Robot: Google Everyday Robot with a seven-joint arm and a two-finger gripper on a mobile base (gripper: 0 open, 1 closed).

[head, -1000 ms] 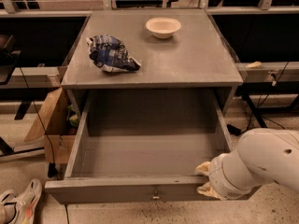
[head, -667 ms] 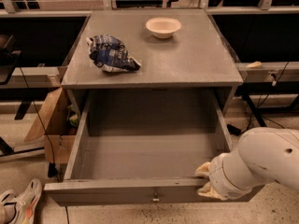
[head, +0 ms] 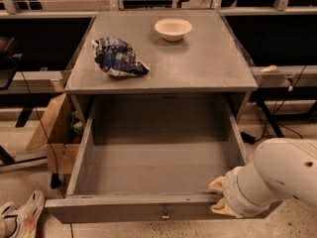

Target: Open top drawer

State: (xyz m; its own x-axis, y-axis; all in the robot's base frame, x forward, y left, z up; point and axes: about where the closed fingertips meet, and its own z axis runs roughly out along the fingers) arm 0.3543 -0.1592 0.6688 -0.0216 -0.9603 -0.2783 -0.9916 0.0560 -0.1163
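Top drawer (head: 148, 165), pulled far out of the grey cabinet (head: 83, 103) toward the camera. The end effector (head: 219, 197) sat at the right end of the drawer's front panel (head: 114, 209), against its upper edge; whether it was clenched or released could not be told. The white arm (head: 282, 175) entered from the lower right. A small brass knob (head: 165, 215) marked the panel's centre. On the cabinet's surface (head: 208, 63) lay a crumpled blue-and-white bag (head: 118, 57) and, well apart toward the rear, a white bowl (head: 173, 29).

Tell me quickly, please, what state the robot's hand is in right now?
Hand: on the front panel of the pulled-out top drawer, at the panel's right end; whether clenched or released could not be told.
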